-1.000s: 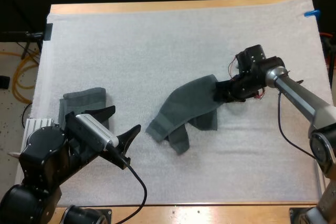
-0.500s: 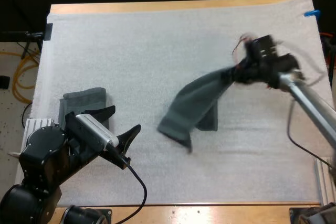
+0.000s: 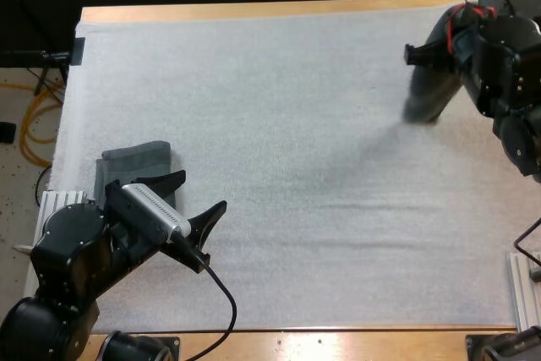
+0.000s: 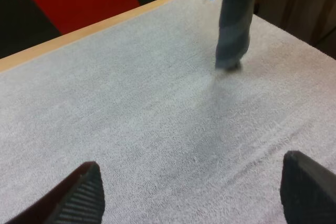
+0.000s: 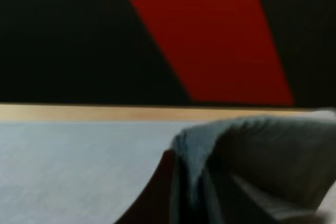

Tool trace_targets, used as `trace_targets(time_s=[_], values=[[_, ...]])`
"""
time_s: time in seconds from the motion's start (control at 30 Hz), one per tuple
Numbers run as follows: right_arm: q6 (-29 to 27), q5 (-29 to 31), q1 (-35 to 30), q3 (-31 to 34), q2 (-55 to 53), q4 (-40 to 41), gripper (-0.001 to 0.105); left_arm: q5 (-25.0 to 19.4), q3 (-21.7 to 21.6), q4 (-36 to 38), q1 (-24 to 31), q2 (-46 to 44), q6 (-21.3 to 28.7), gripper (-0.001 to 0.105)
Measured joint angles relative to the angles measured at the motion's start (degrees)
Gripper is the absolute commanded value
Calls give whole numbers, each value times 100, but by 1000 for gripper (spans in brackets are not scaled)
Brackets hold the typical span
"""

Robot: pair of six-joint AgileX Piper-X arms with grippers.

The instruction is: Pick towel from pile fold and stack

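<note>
Dark grey-green hanging towel (image 3: 427, 95), same grey-green folded towel (image 3: 139, 161), white mat (image 3: 270, 107), tan table (image 3: 254, 11), black left gripper (image 3: 203, 190).

A white mat (image 3: 279, 124) covers the wooden table (image 3: 254, 11); yellow cable (image 3: 38, 109) lies on the speckled floor (image 3: 19, 202).

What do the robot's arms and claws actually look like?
Both are mostly black and built from chunky, rounded joints with a slight gloss. The left arm ends in the left claw, which has two black fingers that taper to blunt tips and have fine ridges on their pads. The right arm has the same dark, rounded housings.
</note>
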Motion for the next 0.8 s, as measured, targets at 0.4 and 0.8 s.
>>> trace_targets(time_s=[0.4,0.8], values=[[1110,-1470,2389,1270,696,636,0,0,0,0,0,0,0,67],[1149,-1697,4317,1365,951,797,2,0,0,0,0,0,0,67]])
